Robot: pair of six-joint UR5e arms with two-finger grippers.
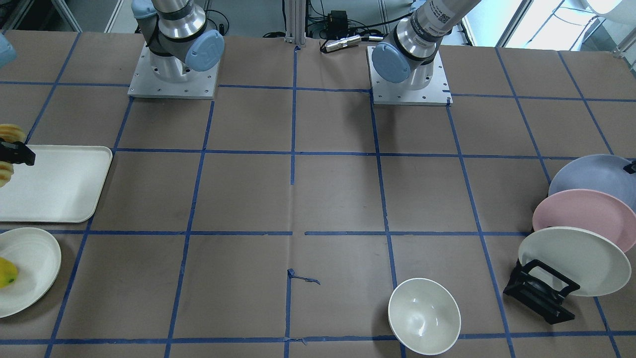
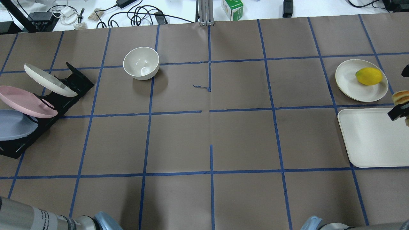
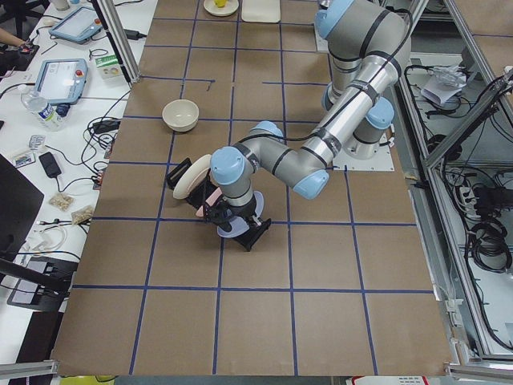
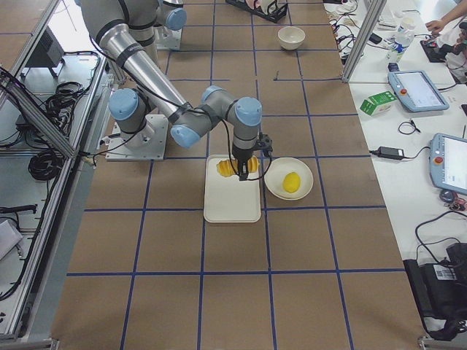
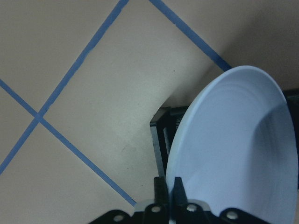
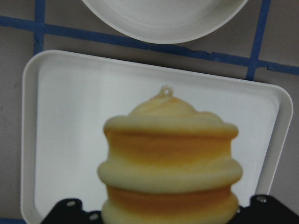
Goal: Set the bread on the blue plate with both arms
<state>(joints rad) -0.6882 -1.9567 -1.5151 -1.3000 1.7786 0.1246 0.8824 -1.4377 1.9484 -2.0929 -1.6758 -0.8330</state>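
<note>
The blue plate [image 1: 589,174] stands tilted in the front slot of a black rack [image 1: 539,293]; it also shows in the overhead view [image 2: 12,124]. My left gripper [image 5: 168,186] is shut on the plate's rim [image 5: 233,154], with one finger on each side. The bread [image 6: 170,163], pale yellow with orange stripes, is held in my right gripper [image 2: 397,112], which is shut across its middle. The bread hangs above the white tray [image 2: 370,137] at the table's right edge. In the front view only the loaf's ends [image 1: 12,133] show.
A pink plate [image 1: 581,214] and a white plate [image 1: 571,258] stand in the same rack. A white bowl [image 2: 141,63] sits at the far left-centre. A white plate [image 2: 351,83] with a yellow lemon [image 2: 369,76] lies beyond the tray.
</note>
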